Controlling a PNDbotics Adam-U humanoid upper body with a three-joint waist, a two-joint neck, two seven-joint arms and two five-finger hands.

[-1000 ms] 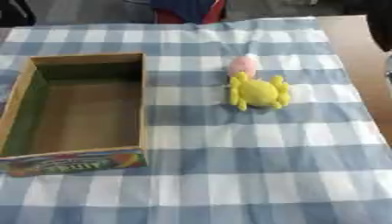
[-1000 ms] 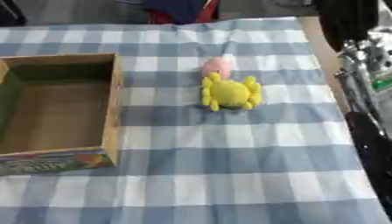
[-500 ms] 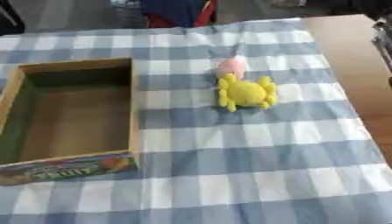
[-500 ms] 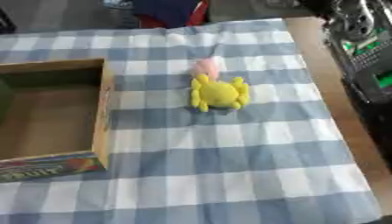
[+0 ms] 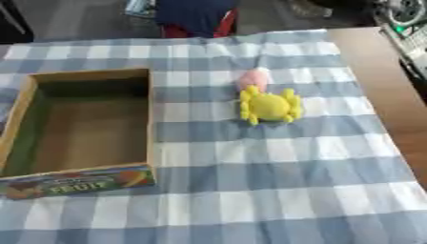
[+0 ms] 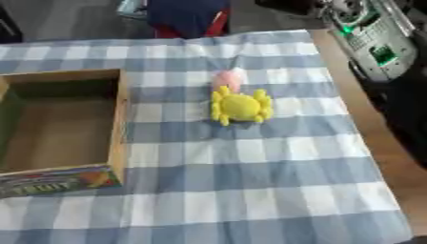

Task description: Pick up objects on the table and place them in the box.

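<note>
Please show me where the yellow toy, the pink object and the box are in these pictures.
yellow toy (image 5: 269,106): left eye view, on the middle of its round body.
pink object (image 5: 254,79): left eye view, on its visible middle, just beyond the yellow toy.
box (image 5: 151,114): left eye view, on its right wall.

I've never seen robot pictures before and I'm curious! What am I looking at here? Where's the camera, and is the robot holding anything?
Both pictures come from two camera eyes in the robot's head, looking down at a table, so they look nearly the same. The table wears a blue and white checked cloth. On the left sits an open cardboard box with nothing in it; its front says FRUIT. To its right lies a yellow toy with little legs, perhaps a crab, and a small pink thing touches its far side. The robot's job is to put these into the box. Its hand at the top right is empty, so nothing is held yet. The dark machinery at the right edge is part of the robot.
</note>
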